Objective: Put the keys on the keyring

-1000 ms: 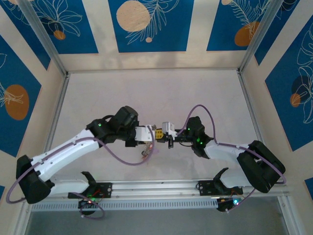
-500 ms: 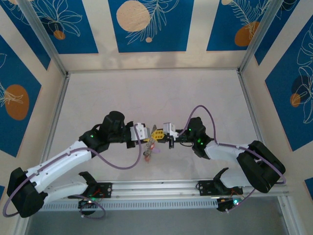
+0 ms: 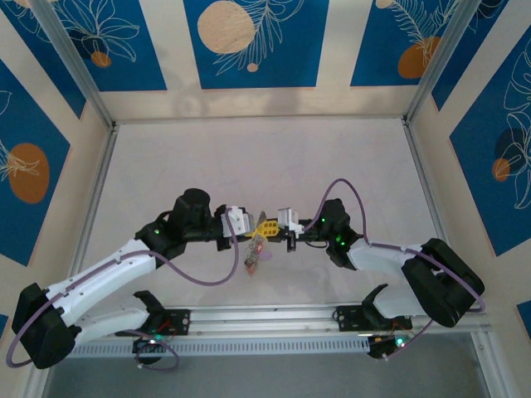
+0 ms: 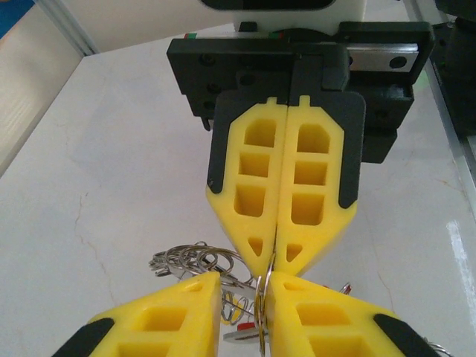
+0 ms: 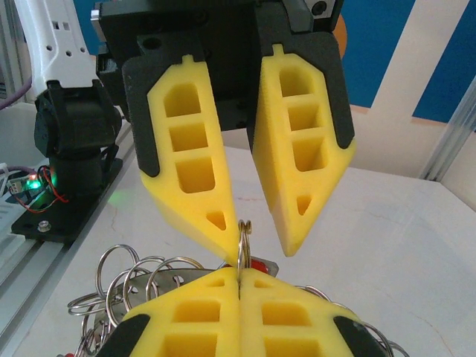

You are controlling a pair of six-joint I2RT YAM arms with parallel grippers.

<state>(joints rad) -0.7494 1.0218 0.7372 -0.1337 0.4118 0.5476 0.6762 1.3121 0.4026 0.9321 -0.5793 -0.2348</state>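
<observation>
Facing tip to tip above the worktop (image 3: 249, 157), the end effectors meet at its near centre. The right end effector (image 5: 238, 281) is clamped tight on the keyring (image 5: 243, 236), held upright and edge-on. The left end effector (image 5: 254, 242) straddles the ring's top edge with its jaws slightly apart, gripping nothing. The keys (image 3: 255, 254) and spare split rings dangle underneath, crowding any lower approach.

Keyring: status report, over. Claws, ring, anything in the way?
Right claw shut on keyring, ring edge-up. Left claw open, straddling the ring's top. Keys dangling underneath. Nothing blocking.
</observation>
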